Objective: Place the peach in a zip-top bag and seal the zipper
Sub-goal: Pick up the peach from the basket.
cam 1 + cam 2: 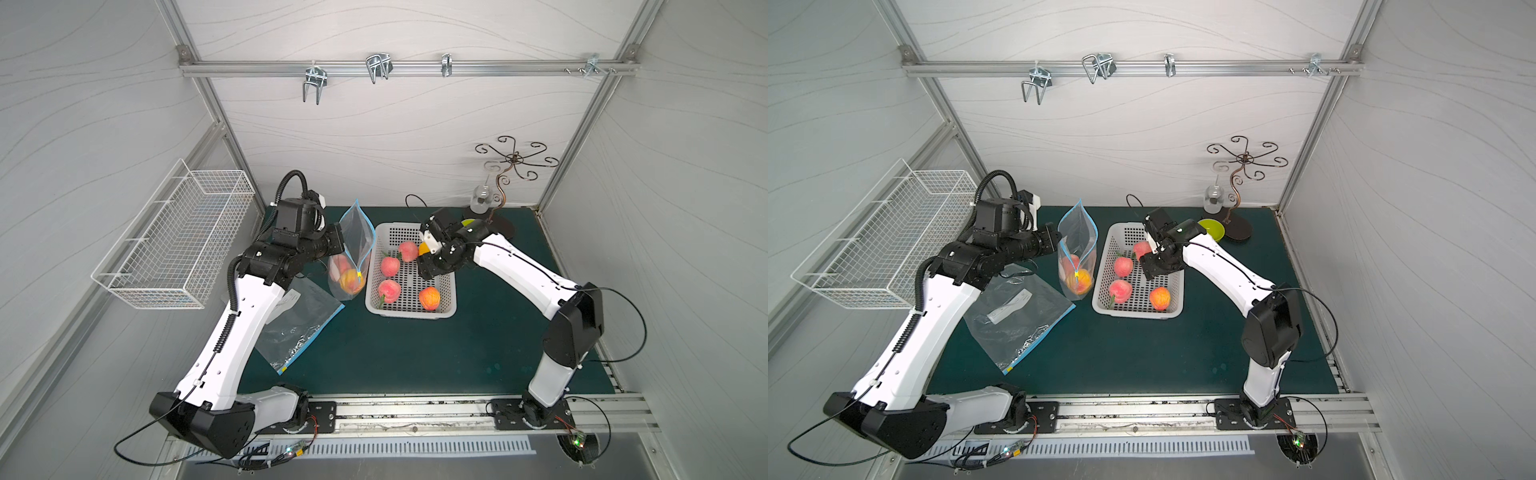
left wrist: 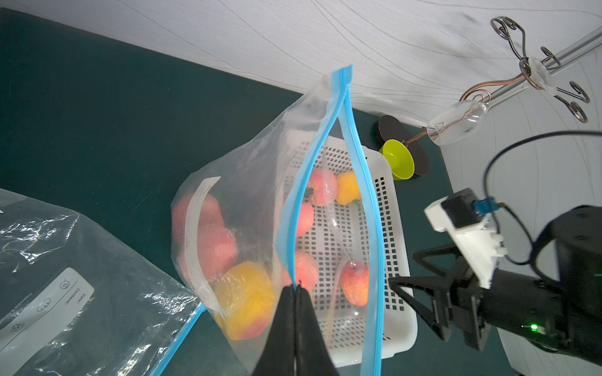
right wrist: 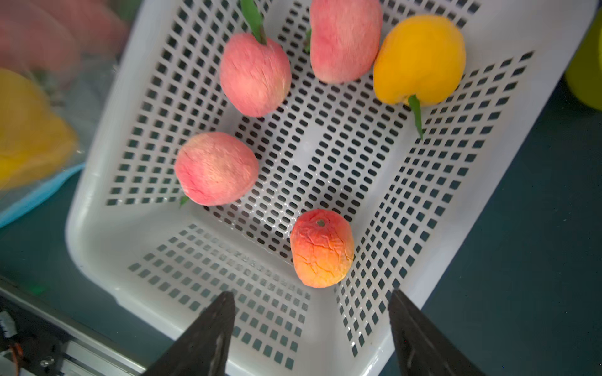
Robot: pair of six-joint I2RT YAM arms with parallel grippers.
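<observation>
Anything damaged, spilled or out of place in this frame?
Yes: the orange-red peach nearest the right gripper, in the white perforated plastic basket, has cracked, wrinkled skin; the pink peaches beside it show only fainter creases. Nothing is spilled.

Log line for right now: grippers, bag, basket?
left gripper: shut on bag rim, bag upright | right gripper: open, empty, over basket | zipper: unsealed | bag: fruit inside | basket: five more

Bright, even light; soft shadows; wrist views blur at edges.
</observation>
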